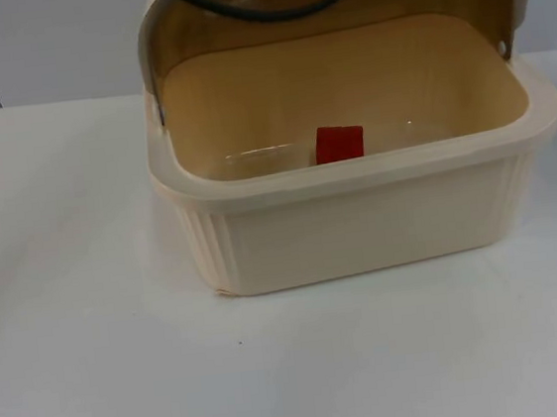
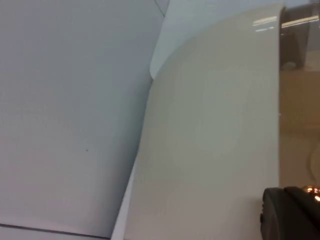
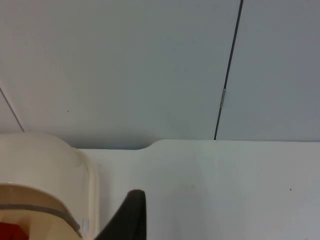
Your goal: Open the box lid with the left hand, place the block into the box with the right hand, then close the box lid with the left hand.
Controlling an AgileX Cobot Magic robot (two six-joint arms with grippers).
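A cream plastic box [image 1: 361,230] stands on the white table, a little right of centre. Its lid [image 1: 338,13] is swung up and back, so the inside is exposed. A red block [image 1: 339,144] lies on the box floor near the front wall. In the left wrist view the lid's pale outer surface [image 2: 210,140] is very close, with my left gripper [image 2: 292,215] right against it. In the right wrist view my right gripper [image 3: 127,217] hangs beside the box's rounded corner [image 3: 50,165], with a sliver of the red block [image 3: 10,232] visible inside.
The white table [image 1: 96,367] spreads out in front of the box and to its left. The grey partition wall [image 1: 42,44] stands just behind the box. The table's far edge [image 3: 225,145] meets that wall beyond the right gripper.
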